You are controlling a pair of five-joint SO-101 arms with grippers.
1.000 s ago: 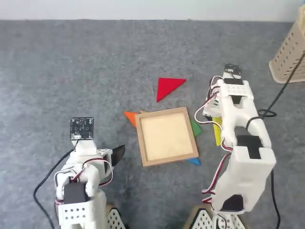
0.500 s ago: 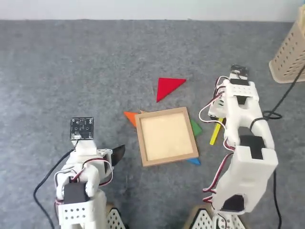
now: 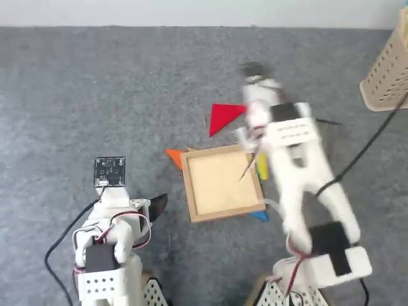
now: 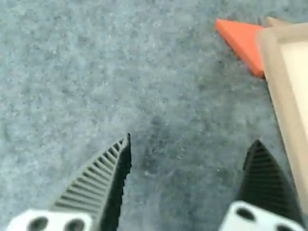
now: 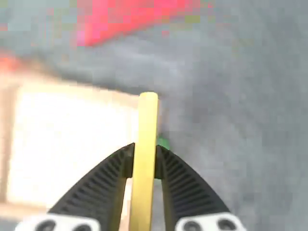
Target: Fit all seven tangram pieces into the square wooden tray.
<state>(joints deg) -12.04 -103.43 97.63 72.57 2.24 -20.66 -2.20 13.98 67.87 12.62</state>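
- The right gripper (image 5: 144, 159) is squeezed tight on the yellow piece (image 5: 147, 120). One finger is on each flat side of the piece.
- The yellow piece stands on its thin edge and sticks out past the fingertips.
- It hangs above one edge of the wooden tray (image 5: 72, 144). The pale wood inside the tray shows just beside it.
- A bit of the green piece (image 5: 162, 143) peeks out right next to the yellow piece. It lies on the counter outside the tray.
- The red triangle (image 5: 139, 19) lies farther out, past the tray and apart from it.
- From the high view, the right arm (image 3: 287, 134) leans over the far right corner of the tray.
- There, the green piece sits against the tray's right side. The blue piece (image 3: 259, 216) pokes out at the near right corner.
- The orange piece (image 3: 174, 156) touches the far left corner of the tray.
- The left gripper (image 4: 190, 168) is wide open and has nothing in it.
- It hangs over the grey counter (image 3: 95, 83), beside the tray's left side but not touching it. The orange piece lies ahead of it.
- A pale basket (image 3: 389, 70) with holes stands at the far right edge.
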